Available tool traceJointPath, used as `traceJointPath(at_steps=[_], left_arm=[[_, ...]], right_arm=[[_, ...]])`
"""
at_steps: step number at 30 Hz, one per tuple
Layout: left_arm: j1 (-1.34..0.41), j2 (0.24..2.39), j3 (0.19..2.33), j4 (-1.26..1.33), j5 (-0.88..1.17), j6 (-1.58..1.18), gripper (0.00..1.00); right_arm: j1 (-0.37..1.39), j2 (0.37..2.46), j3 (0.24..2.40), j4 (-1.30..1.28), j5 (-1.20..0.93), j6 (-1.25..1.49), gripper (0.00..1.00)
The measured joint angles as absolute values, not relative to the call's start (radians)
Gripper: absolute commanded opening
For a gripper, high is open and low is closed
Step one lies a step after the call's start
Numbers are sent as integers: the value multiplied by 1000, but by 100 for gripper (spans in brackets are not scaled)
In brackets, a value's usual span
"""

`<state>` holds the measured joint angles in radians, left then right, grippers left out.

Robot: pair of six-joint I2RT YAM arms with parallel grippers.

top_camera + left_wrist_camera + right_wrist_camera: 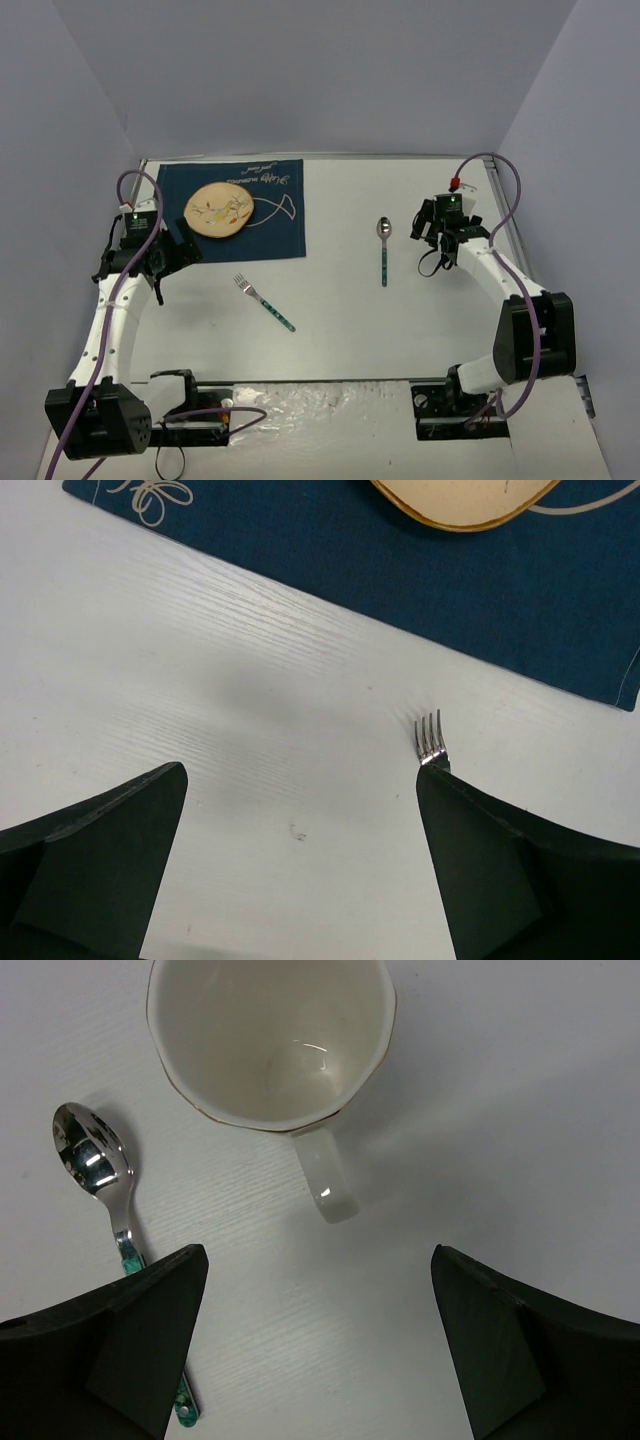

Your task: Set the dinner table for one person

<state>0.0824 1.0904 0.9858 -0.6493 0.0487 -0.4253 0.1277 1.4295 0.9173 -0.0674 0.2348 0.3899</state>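
the white desk [400, 320] spans the view. left pincer [300, 780] gapes empty above the fork [431, 740] by the mat [500, 590]; right pincer [318, 1255] gapes empty above the cup [270, 1030] beside the spoon [95, 1155].

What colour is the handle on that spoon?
The spoon has a teal-green handle, its bowl plain silver; the top external view shows it best.

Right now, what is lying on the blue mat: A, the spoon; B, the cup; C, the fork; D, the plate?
D: the plate sits on the mat, while the fork, spoon and cup rest on the bare table.
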Motion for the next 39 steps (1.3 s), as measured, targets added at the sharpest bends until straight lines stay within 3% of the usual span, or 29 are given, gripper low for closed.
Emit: traceJointPath(at_steps=[3,13,20,32,39], left_arm=[[68,1088,983,-664,51,-414,97],[22,1086,983,-667,53,-401,97],[14,1086,983,-671,55,-401,97],[14,1094,983,-676,63,-402,97],[14,1101,984,-677,74,-402,97]], right_arm=[[112,1462,917,-32,231,374,84],[70,1488,878,121,199,284,56],[58,1537,859,212,157,215,42],[59,1551,850,261,128,116,0],[70,1551,865,252,123,45,0]])
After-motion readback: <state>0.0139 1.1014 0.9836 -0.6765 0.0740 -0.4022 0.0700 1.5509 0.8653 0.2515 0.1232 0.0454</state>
